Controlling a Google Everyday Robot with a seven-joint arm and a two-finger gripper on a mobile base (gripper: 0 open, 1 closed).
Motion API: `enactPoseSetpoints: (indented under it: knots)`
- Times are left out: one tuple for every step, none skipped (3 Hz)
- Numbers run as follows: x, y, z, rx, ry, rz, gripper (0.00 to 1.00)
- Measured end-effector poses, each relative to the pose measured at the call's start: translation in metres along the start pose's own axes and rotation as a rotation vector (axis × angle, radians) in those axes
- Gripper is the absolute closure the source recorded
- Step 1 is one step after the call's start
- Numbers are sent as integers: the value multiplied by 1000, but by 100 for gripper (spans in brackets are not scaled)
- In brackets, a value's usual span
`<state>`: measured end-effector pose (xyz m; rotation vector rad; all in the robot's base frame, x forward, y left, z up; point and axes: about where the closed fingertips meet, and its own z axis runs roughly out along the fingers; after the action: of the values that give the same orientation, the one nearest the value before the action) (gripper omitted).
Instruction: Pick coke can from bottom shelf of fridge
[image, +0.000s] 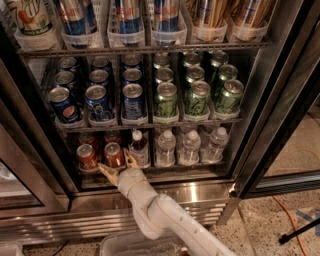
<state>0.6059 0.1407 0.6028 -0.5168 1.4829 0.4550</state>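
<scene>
The fridge (165, 192) stands open with its stainless base in front of me. On the bottom shelf (200, 167), two red coke cans stand at the left: one (86, 156) at the far left and one (113, 154) beside it, with more red cans behind. My gripper (118, 164) is at the shelf's front edge, open, its two tan fingers spread on either side of the base of the right-hand front coke can. The pale arm (165, 220) reaches up from the lower middle.
A small dark bottle with a white cap (138, 147) stands just right of the gripper. Clear water bottles (190, 146) fill the right of the bottom shelf. Blue Pepsi cans (99, 100) and green cans (195, 96) sit above. Dark door edge (280, 110) at the right.
</scene>
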Motion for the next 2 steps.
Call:
enactPoseSetpoints:
  knots:
    - [0, -3, 11, -6, 1, 1, 29]
    - [3, -6, 21, -7, 7, 5, 29]
